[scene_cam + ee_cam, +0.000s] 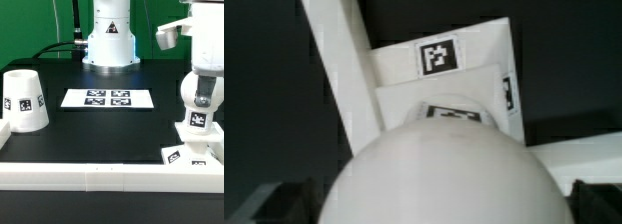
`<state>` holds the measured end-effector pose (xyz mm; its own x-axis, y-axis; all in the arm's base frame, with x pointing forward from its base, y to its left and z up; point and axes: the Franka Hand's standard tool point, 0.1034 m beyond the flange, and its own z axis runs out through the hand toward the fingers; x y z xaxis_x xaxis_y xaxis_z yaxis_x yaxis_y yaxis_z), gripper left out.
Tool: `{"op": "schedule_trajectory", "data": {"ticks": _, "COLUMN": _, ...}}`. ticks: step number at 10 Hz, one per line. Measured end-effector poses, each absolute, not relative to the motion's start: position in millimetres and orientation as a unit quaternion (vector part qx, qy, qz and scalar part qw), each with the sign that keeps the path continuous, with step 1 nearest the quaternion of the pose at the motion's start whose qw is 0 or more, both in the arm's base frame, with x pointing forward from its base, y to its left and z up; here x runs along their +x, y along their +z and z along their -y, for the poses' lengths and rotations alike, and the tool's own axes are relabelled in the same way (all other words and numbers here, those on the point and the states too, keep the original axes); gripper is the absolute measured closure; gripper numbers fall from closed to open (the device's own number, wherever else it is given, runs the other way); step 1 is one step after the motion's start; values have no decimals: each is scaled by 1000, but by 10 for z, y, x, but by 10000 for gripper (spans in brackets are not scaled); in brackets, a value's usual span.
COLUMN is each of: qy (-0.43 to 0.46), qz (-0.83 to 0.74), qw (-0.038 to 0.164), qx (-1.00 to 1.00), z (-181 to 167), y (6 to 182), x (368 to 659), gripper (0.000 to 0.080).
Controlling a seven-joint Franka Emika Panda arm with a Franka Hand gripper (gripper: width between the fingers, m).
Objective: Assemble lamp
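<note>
Rail (100, 177) nearest; bulb (198, 100) upright on base (190, 150); hand (200, 55) spread above.

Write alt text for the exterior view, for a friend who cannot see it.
A white robot arm reaches down over a round-topped white plastic bulb standing on a flat square white base at the exterior view's right. A tapered white cup-like shade stands at the left, and a flat white marker board lies mid-table.

A green backdrop (30, 25) fills the scene from 10 to 1 o'clock. Below it lies a black table (90, 125), evenly lit, with a few dark cables (60, 45) trailing at 11 o'clock.
</note>
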<state>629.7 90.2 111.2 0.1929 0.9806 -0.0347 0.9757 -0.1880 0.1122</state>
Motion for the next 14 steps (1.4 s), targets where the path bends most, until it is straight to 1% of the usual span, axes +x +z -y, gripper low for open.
{"op": "schedule_trajectory", "data": {"ticks": 1, "qy": 20, "qz": -662, "qw": 59, "qx": 747, "z": -907, "y": 1122, "x": 6307, "gripper": 101}}
{"op": "schedule_trajectory", "data": {"ticks": 5, "qy": 12, "qz": -720, "qw": 64, "qx": 691, "z": -902, "y": 1119, "x": 6307, "gripper": 101}}
{"op": "schedule_trajectory", "data": {"ticks": 7, "qy": 2, "qz": -767, "qw": 72, "qx": 638, "z": -859, "y": 1119, "x": 6314, "gripper": 101}}
{"op": "schedule_trajectory", "data": {"ticks": 8, "qy": 2, "qz": -767, "qw": 72, "qx": 638, "z": -846, "y": 1116, "x": 6313, "gripper": 126}}
{"op": "schedule_trajectory", "data": {"ticks": 9, "qy": 1, "qz": -765, "qw": 72, "qx": 640, "z": -833, "y": 1113, "x": 6311, "gripper": 126}}
{"op": "schedule_trajectory", "data": {"ticks": 10, "qy": 1, "qz": -765, "qw": 72, "qx": 640, "z": -831, "y": 1113, "x": 6311, "gripper": 224}}
{"op": "schedule_trajectory", "data": {"ticks": 14, "qy": 3, "qz": -749, "qw": 72, "qx": 658, "z": -825, "y": 1112, "x": 6310, "gripper": 224}}
